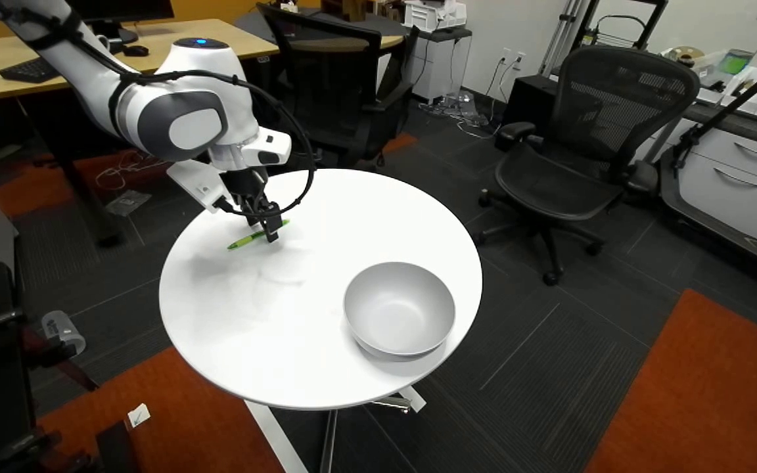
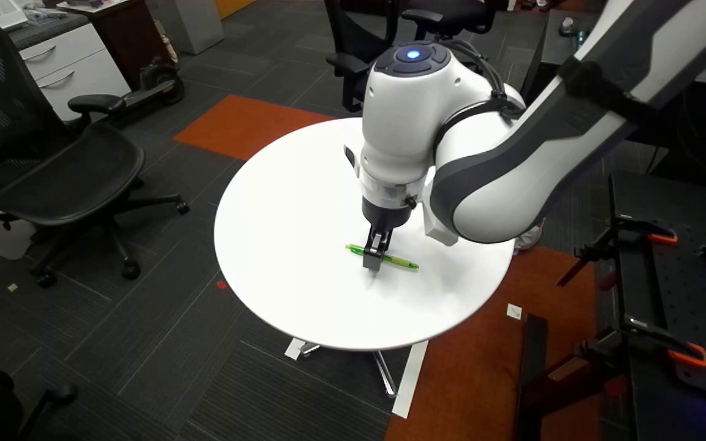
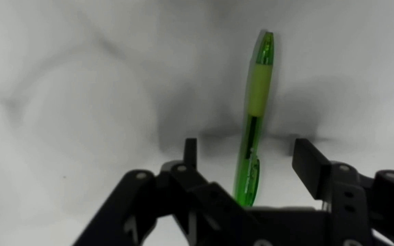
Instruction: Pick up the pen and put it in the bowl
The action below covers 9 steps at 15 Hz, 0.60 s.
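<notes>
The bright green pen lies flat on the round white table; it also shows in an exterior view and in the wrist view. My gripper is open, with one finger on each side of the pen and gaps to both. The gripper also shows low over the pen in both exterior views. The pen's clip end is hidden behind the gripper body in the wrist view. The silvery-grey bowl stands on the table, away from the gripper, and shows in only one exterior view.
A black office chair stands beyond the table, and another chair stands behind the arm. A wooden desk is behind the robot. A black bench with orange clamps stands beside the table. The table's round edge drops to the floor.
</notes>
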{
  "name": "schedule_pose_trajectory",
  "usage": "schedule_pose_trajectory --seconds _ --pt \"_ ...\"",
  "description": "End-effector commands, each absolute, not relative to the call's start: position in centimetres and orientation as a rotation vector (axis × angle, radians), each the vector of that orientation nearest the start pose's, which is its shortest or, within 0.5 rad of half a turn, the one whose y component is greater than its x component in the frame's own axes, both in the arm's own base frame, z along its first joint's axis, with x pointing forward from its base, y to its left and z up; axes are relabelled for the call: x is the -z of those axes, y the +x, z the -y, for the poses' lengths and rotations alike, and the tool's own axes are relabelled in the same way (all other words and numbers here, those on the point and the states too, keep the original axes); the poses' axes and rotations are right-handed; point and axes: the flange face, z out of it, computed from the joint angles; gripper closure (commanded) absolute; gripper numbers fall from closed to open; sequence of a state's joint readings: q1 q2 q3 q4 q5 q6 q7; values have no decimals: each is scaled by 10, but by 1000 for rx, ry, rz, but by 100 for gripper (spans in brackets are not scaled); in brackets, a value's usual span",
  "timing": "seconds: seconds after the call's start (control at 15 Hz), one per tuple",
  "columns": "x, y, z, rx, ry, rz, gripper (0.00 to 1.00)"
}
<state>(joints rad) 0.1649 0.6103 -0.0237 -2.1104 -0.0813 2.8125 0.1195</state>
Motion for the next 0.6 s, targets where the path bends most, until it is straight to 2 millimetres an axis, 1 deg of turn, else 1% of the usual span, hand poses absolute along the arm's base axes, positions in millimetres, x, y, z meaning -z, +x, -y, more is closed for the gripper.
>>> schedule_pose_trajectory --seconds 0.0,0.2,0.33,0.4,0.47,0.53 --pt "-129 579 -87 165 -3168 129 57" --pt "-129 580 -87 168 -3167 124 81" --pt "-129 581 -87 168 -3167 123 95" --pt "-129 582 -87 169 -3167 123 100" --pt "-133 582 -85 178 -3165 121 100" --pt "-139 581 -81 193 -3170 108 97"
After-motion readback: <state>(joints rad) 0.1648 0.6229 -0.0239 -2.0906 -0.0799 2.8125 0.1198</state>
